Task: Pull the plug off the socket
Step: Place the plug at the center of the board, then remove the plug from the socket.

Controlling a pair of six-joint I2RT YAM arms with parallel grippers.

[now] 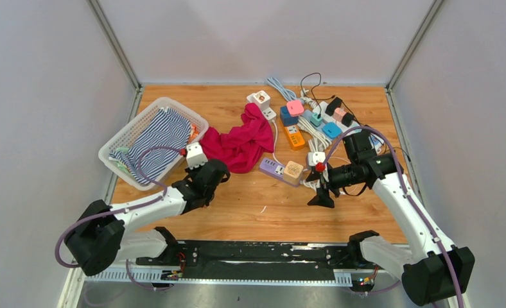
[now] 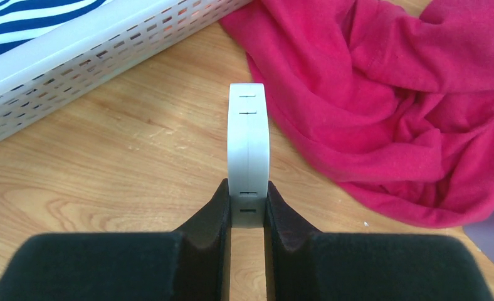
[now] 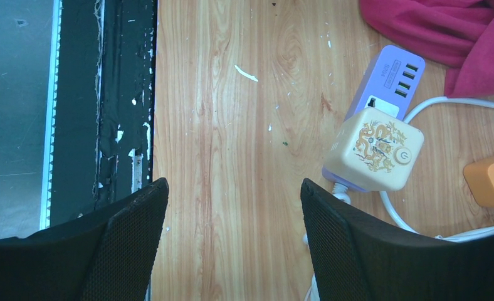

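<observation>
My left gripper is shut on a white plug, a flat white block with slots along its edge. The jaws of this gripper pinch its near end, and it hangs over bare wood, apart from any socket. A purple socket strip lies mid-table with a beige cube plug sitting on its end. In the right wrist view the purple strip and the beige cube are to the right of my right gripper. That gripper is open over bare wood, holding nothing.
A white basket with striped cloth stands at the left. A red cloth lies beside it. Several coloured power strips and cables are piled at the back right. An orange strip is close by. The black rail marks the table's near edge.
</observation>
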